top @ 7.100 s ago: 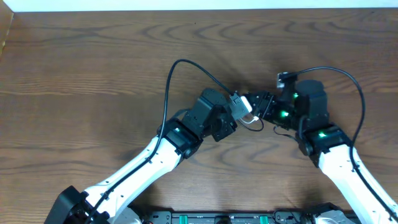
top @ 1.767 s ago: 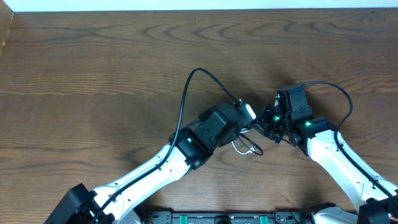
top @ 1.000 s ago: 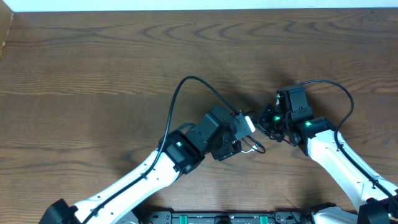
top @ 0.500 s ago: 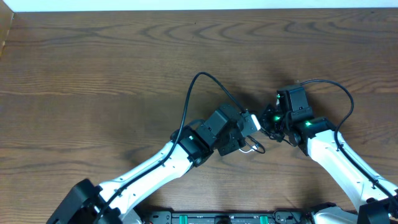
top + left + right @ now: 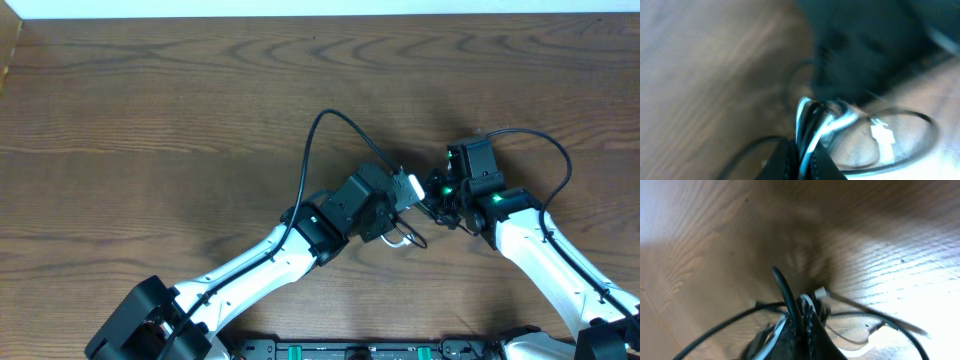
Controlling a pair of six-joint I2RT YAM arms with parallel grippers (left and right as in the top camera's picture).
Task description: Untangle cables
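Three thin cables (image 5: 405, 238) noted in one knot at mid worktop (image 5: 150, 120), between the arms. Left gripper (image 5: 801, 159) pinching white and black strands; right gripper (image 5: 802, 332) clamped on the same knot. Judged light, limp, springy, slippery; best held on a single free loop.

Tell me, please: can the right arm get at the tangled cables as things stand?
Very likely yes: the right fingers are shut on the cables. The left fingers grip what looks like the same bundle from the opposite side and do not seem to block it.
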